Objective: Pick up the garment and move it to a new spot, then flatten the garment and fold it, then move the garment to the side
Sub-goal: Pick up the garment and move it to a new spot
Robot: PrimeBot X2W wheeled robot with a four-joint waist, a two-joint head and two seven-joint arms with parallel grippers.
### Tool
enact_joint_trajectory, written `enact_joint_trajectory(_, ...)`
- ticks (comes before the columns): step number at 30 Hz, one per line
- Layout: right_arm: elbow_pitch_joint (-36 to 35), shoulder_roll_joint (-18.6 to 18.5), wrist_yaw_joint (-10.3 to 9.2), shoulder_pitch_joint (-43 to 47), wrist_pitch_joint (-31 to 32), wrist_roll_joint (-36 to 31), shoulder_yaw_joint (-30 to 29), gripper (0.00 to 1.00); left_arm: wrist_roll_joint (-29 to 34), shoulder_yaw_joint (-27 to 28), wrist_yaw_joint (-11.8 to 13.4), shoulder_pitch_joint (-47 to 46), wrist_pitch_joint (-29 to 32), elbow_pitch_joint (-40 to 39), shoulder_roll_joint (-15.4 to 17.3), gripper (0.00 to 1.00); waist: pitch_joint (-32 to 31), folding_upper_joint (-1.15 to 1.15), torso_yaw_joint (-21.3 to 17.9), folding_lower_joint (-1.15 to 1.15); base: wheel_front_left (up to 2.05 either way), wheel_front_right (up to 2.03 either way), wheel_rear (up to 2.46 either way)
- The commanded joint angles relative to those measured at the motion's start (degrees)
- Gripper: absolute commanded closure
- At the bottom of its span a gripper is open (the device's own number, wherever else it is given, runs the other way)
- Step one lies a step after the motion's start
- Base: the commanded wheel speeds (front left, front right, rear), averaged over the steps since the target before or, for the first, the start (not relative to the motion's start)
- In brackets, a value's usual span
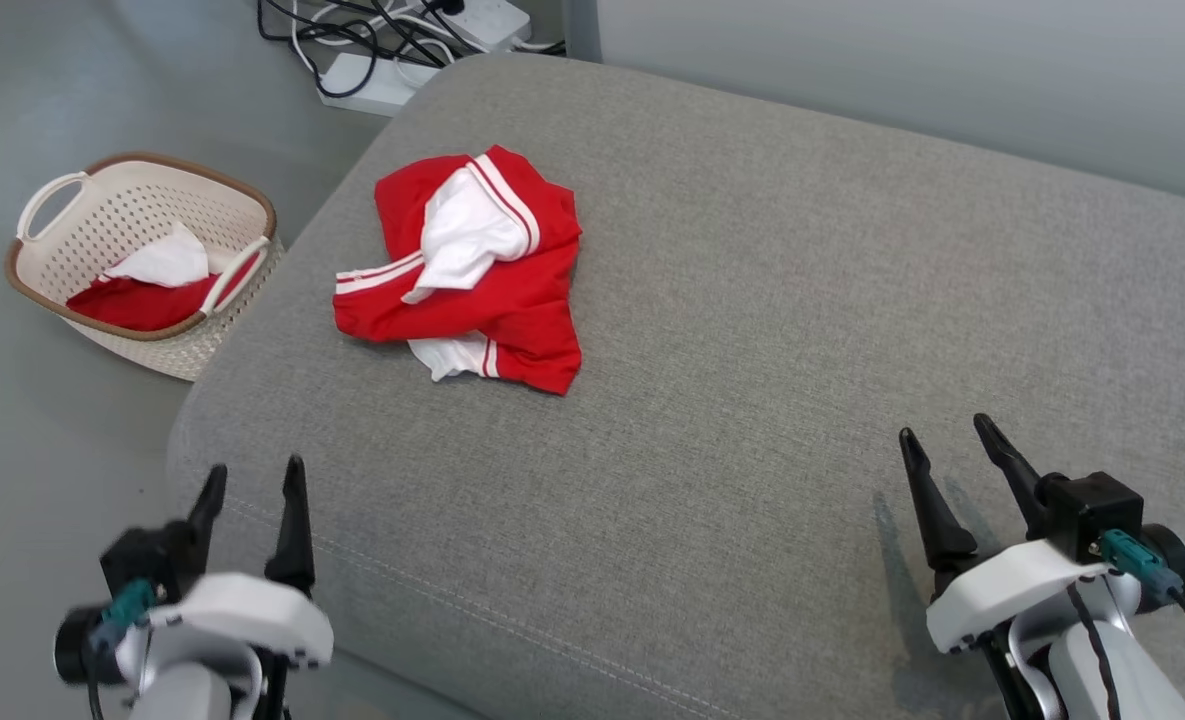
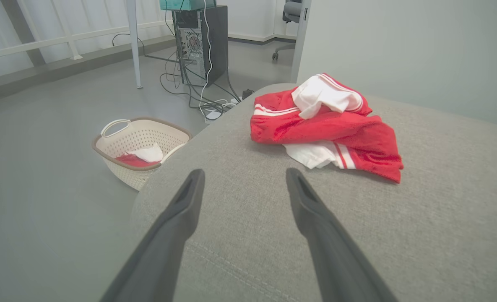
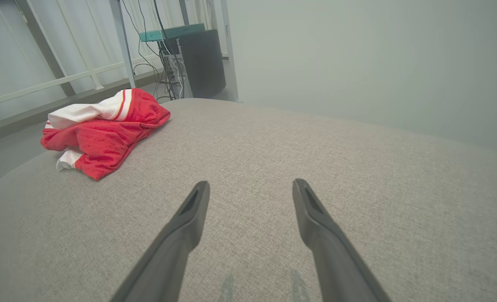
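We see a crumpled red garment with white panels and white stripes (image 1: 467, 270) lying in a loose heap on the wide grey woven-fabric cushion (image 1: 752, 350), toward its far left part and close to the rounded left edge. Some of the white lining is turned outward on top, and a white corner pokes out along the near side. Our left gripper (image 1: 255, 467) hangs over the near left corner of the cushion with its two dark fingers spread apart and nothing between them; in the left wrist view the garment lies ahead and a little to the right of those fingers, well apart from them. Our right gripper (image 1: 945, 428) is over the near right part of the cushion, its fingers likewise parted and empty, far from the garment. On the grey floor (image 1: 12, 420) just beside the cushion's left edge stands a cream perforated plastic basket with a brown rim (image 1: 252, 200), with red and white cloth (image 1: 152, 285) inside. Beyond the cushion's far corner, a white power strip with tangled black cables (image 1: 382, 70) lies on the floor.
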Motion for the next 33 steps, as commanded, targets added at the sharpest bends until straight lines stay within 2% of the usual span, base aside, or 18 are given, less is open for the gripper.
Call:
enact_joint_trajectory(1, -2.1, -0.8, 0.23, -2.4, -0.6, 0.0, 1.6, 0.0, 0.5, 2.3, -1.5, -6.6, -0.5, 0.4, 2.3, 0.0, 2.6, 0.0, -1.8, 0.0, 0.0, 0.0, 0.0)
enact_joint_trajectory(4, -2.7, -1.4, 0.23, -4.2, -0.6, 0.0, 2.2, 0.0, 0.8, 2.0, -3.6, -13.2, -0.5, 4.3, 4.6, 0.0, 5.0, 0.0, -3.3, 0.0, 0.0, 0.0, 0.0)
enact_joint_trajectory(6, -2.9, -1.6, 0.23, -4.7, -0.6, 0.0, 2.5, 0.0, 0.6, 1.9, -4.1, -15.5, -0.5, 5.5, 5.3, 0.0, 5.8, 0.0, -3.8, 0.0, 0.0, 0.0, 0.0)
enact_joint_trajectory(13, -3.7, -2.0, 0.23, -8.6, -0.6, 0.3, 4.2, 0.0, -3.0, 0.2, -6.1, -29.4, 0.1, 17.0, 9.6, 0.0, 11.4, 0.0, -8.0, 0.0, 0.0, 0.0, 0.0)
enact_joint_trajectory(19, -4.2, -2.2, 0.23, -10.8, -0.6, 0.4, 5.2, 0.0, -10.5, -6.1, -6.4, -36.7, 1.6, 21.7, 12.7, 0.0, 15.5, 0.0, -11.7, 0.0, 0.0, 0.0, 0.0)
enact_joint_trajectory(24, -5.1, -2.3, 0.23, -12.6, -0.6, 0.4, 5.7, 0.0, -16.9, -10.9, -6.4, -39.5, 4.5, 23.6, 16.9, 0.0, 18.4, 0.0, -14.9, 0.0, 0.0, 0.0, 0.0)
enact_joint_trajectory(29, -5.8, -2.1, 0.23, -13.7, -0.6, 0.5, 5.8, 0.0, -19.1, -12.2, -6.4, -41.3, 5.9, 29.2, 19.6, 0.0, 20.3, 0.0, -17.6, 0.0, 0.0, 0.0, 0.0)
enact_joint_trajectory(33, -5.9, -1.8, 0.23, -14.0, -0.6, 0.8, 5.8, 0.0, -19.6, -12.2, -5.9, -42.4, 7.7, 34.7, 19.6, 0.0, 20.5, 0.0, -19.5, 0.0, 0.0, 0.0, 0.0)
